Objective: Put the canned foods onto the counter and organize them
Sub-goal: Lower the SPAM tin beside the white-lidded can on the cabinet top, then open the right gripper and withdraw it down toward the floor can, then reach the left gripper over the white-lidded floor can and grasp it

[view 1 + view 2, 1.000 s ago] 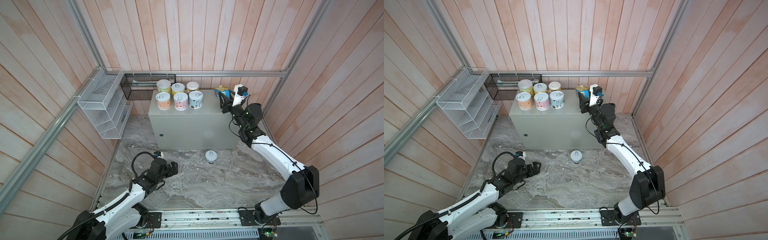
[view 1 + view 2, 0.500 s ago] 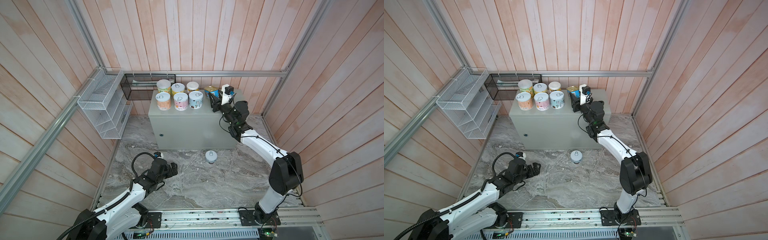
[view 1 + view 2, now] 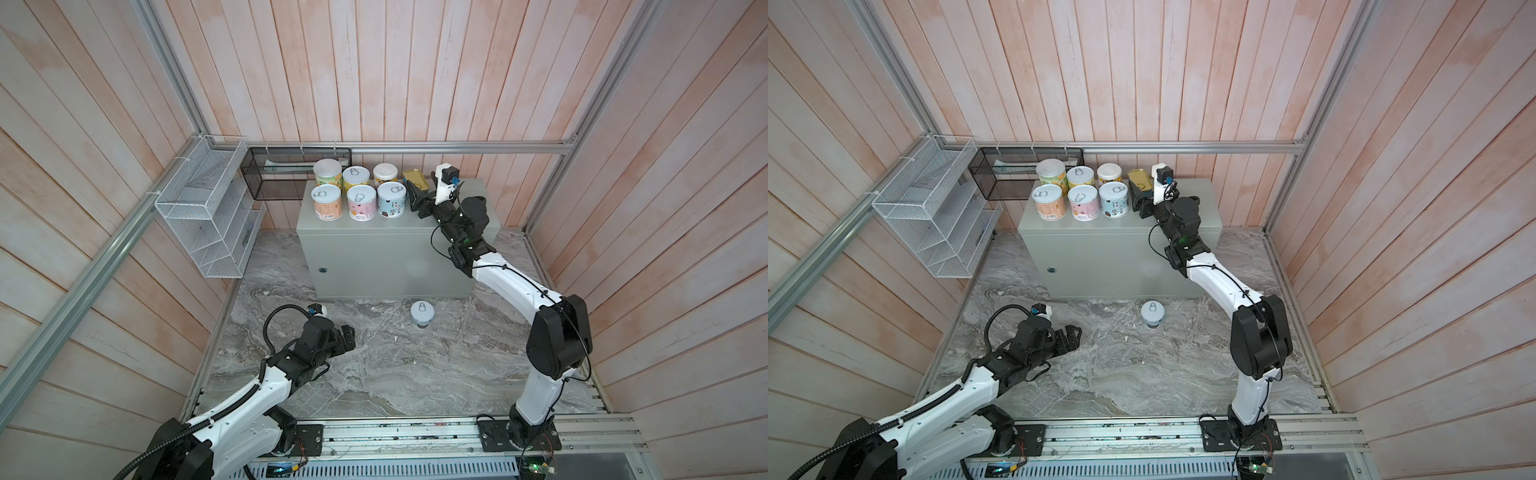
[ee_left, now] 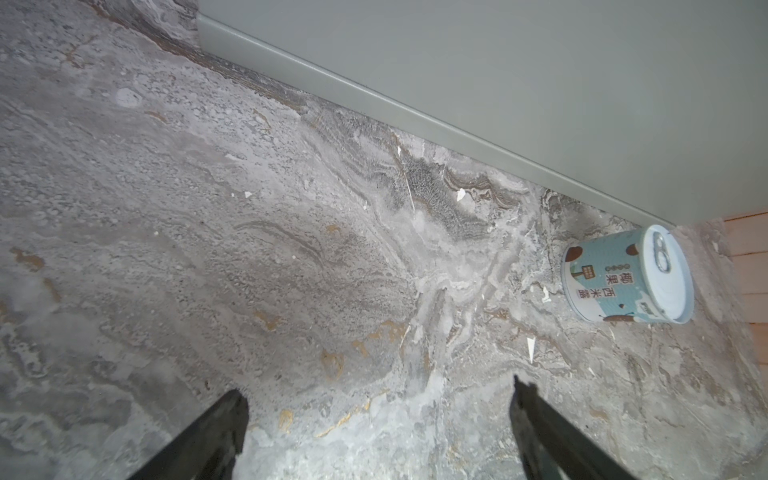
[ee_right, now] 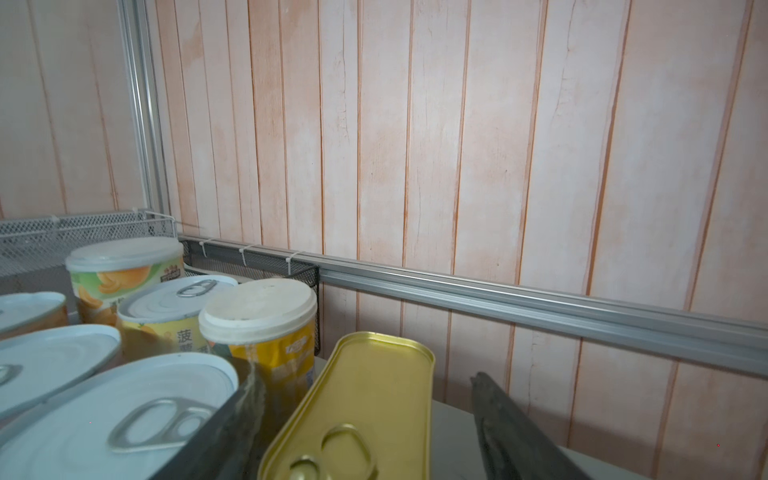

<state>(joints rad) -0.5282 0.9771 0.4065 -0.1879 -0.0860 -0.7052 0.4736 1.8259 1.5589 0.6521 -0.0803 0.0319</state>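
- Top views: six cans [image 3: 361, 202] stand on the tabletop [image 3: 386, 227]. The gold tin [image 3: 414, 178] lies at the back row's 3 o'clock, with my right tool [image 3: 417, 195] straddling it. The last can [image 3: 422, 312] stands on the stone floor [image 3: 395, 374], between 2 and 3 o'clock from my left tool [image 3: 347, 334], with clear floor between.
- Left wrist: the left tool is spread wide and empty. That can looks rigid, light and glossy; I'd clamp its mid-wall. The tabletop's front stands close behind it.
- Right wrist: jaws parted, one finger [image 5: 511, 424] clear of the tin. It looks stiff, flat and shallow; I'd take its long sides. Cans crowd one flank, bare tabletop lies on the other.
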